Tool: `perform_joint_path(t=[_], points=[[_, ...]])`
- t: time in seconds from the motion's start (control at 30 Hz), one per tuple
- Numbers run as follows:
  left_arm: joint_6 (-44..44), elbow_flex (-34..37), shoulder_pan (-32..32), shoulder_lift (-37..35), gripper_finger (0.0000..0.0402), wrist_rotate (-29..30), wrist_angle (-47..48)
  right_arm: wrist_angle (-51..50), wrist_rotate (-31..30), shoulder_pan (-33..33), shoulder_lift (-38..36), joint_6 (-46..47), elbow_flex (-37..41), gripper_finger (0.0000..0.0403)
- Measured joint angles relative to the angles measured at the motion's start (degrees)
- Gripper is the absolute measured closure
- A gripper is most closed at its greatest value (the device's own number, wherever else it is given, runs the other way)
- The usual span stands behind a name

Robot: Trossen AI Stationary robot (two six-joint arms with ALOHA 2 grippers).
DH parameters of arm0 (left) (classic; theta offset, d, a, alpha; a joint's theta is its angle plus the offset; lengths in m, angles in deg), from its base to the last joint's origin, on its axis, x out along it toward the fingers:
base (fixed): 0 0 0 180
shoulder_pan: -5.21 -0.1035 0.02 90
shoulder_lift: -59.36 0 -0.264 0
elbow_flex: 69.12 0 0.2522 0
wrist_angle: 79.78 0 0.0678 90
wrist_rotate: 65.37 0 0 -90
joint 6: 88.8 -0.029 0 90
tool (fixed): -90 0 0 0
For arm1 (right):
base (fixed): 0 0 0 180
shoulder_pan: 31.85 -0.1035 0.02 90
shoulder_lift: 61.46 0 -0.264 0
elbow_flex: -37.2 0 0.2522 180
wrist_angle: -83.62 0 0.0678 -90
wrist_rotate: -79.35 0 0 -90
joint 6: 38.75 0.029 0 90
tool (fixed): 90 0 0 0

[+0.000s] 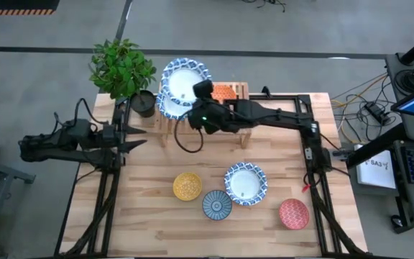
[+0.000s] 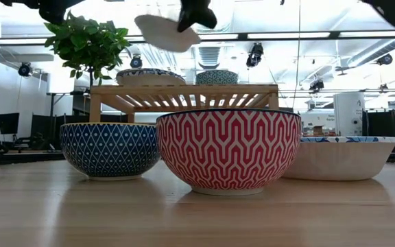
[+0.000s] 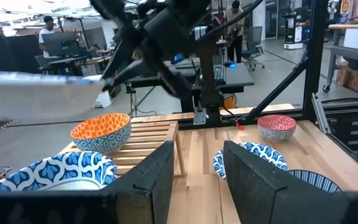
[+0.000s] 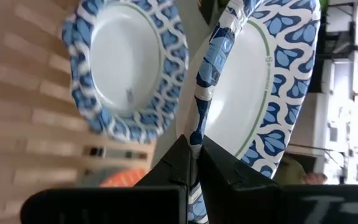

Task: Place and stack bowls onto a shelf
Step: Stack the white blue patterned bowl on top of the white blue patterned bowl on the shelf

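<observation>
My right gripper (image 4: 194,142) reaches over the light-wood shelf (image 1: 244,91) and is shut on a wide white bowl with a blue-patterned rim (image 1: 185,78), held above the shelf's left end. Below it, a second wide bowl (image 1: 168,106) rests on the slats. The orange bowl (image 1: 223,92) stands on the shelf to its right. Yellow (image 1: 187,186), blue-grey (image 1: 216,204) and red (image 1: 293,214) bowls and a third wide bowl (image 1: 245,183) stand on the table. My left gripper (image 1: 131,137) waits open at the table's left, near the shelf. My right gripper pinches the held bowl's rim (image 4: 199,106) between its two fingers, one on the inner side and one on the outer wall. The fingers come from the table's right, slanting down. The bowl (image 2: 163,31) is lifted clear above the shelf and tilted.
A potted plant in a dark pot (image 1: 142,103) stands just left of the shelf at the far edge. The arms' dark frames run along both table sides. Bare planks lie between the shelf and the row of bowls near the front.
</observation>
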State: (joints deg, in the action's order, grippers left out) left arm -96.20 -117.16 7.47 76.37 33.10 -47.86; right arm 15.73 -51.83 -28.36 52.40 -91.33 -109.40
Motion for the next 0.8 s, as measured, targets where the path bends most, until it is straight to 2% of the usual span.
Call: perform_joint_path(t=[0.27,0.57,0.8], points=[[0.0,0.7,0.0,-2.5,0.0279,0.0,1.0,0.0,5.1,1.9,5.6,-1.0,-2.2,0.0391],[-0.2,1.3,0.0,-4.1,0.0279,0.0,1.4,0.2,5.2,2.7,7.2,-1.4,-2.1,0.039],[-0.9,1.7,0.0,-4.5,0.0279,0.0,1.3,0.5,5.3,2.7,7.1,1.9,-2.1,0.039]])
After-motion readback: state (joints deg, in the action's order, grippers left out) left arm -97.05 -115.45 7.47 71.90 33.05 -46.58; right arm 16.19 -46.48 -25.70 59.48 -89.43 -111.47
